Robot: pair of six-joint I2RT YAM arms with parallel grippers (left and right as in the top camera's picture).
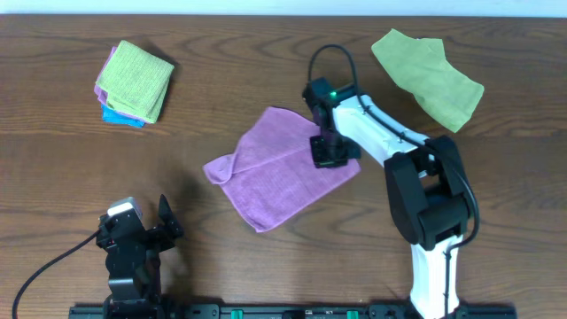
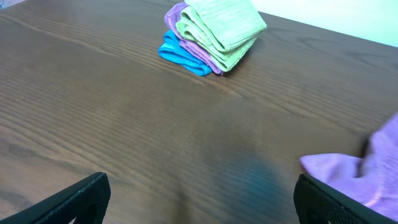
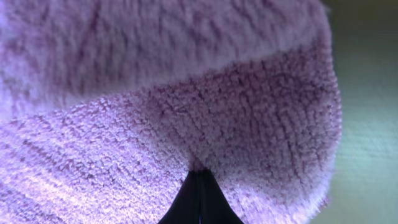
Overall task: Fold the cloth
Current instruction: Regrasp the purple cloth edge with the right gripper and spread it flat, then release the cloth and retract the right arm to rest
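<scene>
**Item: purple cloth** (image 1: 275,173). Lies flat and unfolded at the centre of the wooden table (image 1: 266,53), set diamond-wise. The corner at its 9 o'clock end is curled over on itself. No fold line is made yet.

**Item: right gripper** (image 1: 330,152). Sits on the cloth's 3 o'clock corner. In the wrist view the terry pile fills the frame and the fingers meet in a point with fabric bunched at their tip. Judged clenched on the cloth.

**Item: left gripper** (image 2: 202,193). At 7 o'clock, well apart from the cloth, fingers spread wide and grasping nothing.

**Other stock:** stack of folded cloths (image 1: 133,81) at 10 o'clock; loose light green cloth (image 1: 427,75) at 2 o'clock. Both lie well apart from the work.

**Handling note (judgement):**
- Lift the pinched corner only enough to clear the pile.
- Draw it toward 3 o'clock to straighten the cloth.
- Keep the rest of the cloth from dragging, since microfibre grips wood poorly and may slide.
- The curled 9 o'clock corner may trap a lump.
- Let go only once the cloth is straight.
</scene>
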